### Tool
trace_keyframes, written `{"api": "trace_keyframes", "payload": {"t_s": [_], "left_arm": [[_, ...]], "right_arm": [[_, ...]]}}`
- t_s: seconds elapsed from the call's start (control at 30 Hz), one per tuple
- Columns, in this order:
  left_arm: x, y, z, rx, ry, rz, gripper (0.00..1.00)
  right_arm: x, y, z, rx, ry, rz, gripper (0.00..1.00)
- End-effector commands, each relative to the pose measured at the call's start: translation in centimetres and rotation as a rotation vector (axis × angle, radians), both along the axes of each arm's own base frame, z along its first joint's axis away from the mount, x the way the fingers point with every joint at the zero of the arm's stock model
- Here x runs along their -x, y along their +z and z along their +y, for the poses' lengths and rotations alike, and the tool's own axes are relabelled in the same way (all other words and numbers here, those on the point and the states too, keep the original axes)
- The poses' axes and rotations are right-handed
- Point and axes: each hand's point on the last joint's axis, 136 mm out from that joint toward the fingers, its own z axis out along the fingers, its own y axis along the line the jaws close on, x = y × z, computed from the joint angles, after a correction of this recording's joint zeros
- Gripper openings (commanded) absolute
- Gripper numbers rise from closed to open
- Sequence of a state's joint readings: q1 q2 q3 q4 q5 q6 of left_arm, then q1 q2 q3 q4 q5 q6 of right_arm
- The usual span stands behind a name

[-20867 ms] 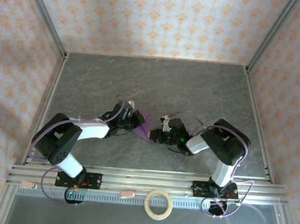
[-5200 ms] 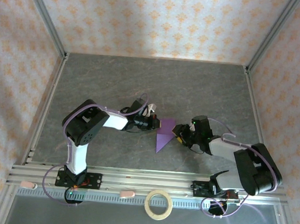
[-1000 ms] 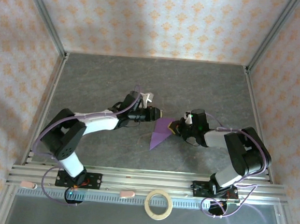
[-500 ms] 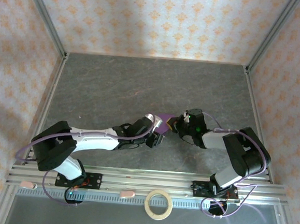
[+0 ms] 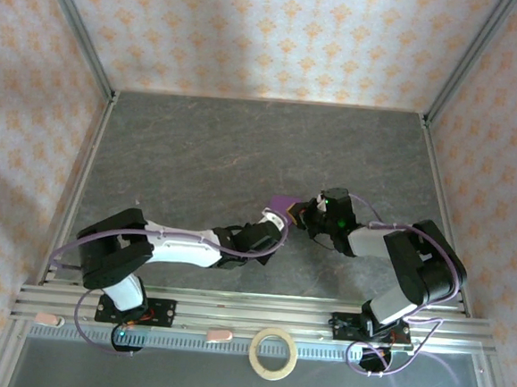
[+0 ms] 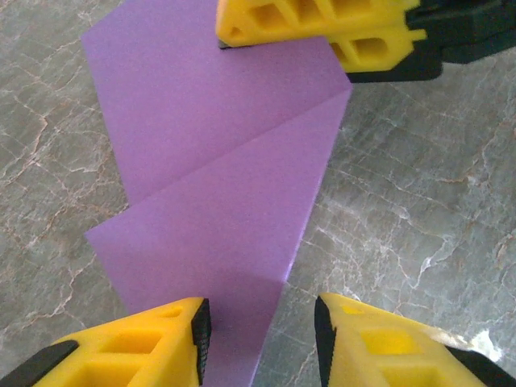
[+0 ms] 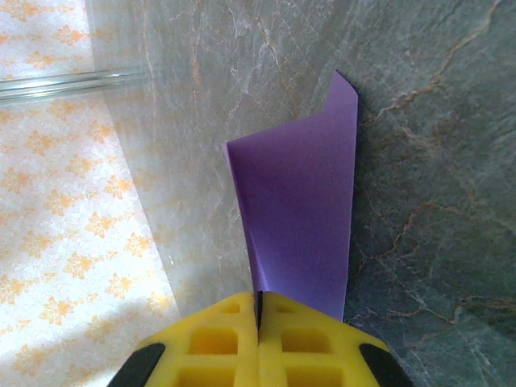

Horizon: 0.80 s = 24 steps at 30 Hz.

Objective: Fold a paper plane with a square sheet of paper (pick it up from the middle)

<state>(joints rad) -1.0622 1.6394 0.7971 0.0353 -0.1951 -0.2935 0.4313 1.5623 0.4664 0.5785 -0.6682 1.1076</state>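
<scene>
The purple paper (image 6: 218, 161) lies folded on the grey table, with creases across it and a narrow end toward my left gripper. My left gripper (image 6: 262, 330) is open and low over that narrow end: one finger (image 6: 153, 339) sits above the paper, the other (image 6: 379, 339) above bare table. My right gripper (image 7: 260, 302) is shut on the paper's (image 7: 302, 218) opposite edge, and its yellow fingers (image 6: 322, 32) show at the top of the left wrist view. From above, a strip of the paper (image 5: 283, 203) shows between the left gripper (image 5: 276, 222) and the right gripper (image 5: 303, 217).
A tan tape ring (image 5: 274, 352) lies on the front ledge past the aluminium rail (image 5: 249, 316). Patterned walls close in the table (image 5: 200, 144) on three sides. The left arm stretches low across the near middle of the table.
The left arm swung from the paper's left side round to its near side and now covers most of it from above. The right gripper let go and closed again farther to the right, rising a little.
</scene>
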Motion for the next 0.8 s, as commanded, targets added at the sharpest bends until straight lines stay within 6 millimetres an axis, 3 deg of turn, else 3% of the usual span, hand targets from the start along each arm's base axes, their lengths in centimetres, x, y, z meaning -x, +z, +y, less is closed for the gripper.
{"api": "trace_keyframes", "payload": {"t_s": [0.0, 0.27, 0.77], "left_arm": [[-0.5, 0.0, 0.5, -0.100, 0.015, -0.061, 0.41], [-0.3, -0.7, 0.8, -0.206, 0.026, -0.117, 0.33], [-0.1, -1.0, 0.9, -0.247, 0.027, -0.148, 0.14]], "right_arm": [[-0.4, 0.5, -0.2, 0.001, -0.025, -0.024, 0.00], [-0.4, 0.4, -0.2, 0.001, -0.026, -0.021, 0.00], [-0.4, 0.6, -0.3, 0.003, -0.029, -0.025, 0.00]]}}
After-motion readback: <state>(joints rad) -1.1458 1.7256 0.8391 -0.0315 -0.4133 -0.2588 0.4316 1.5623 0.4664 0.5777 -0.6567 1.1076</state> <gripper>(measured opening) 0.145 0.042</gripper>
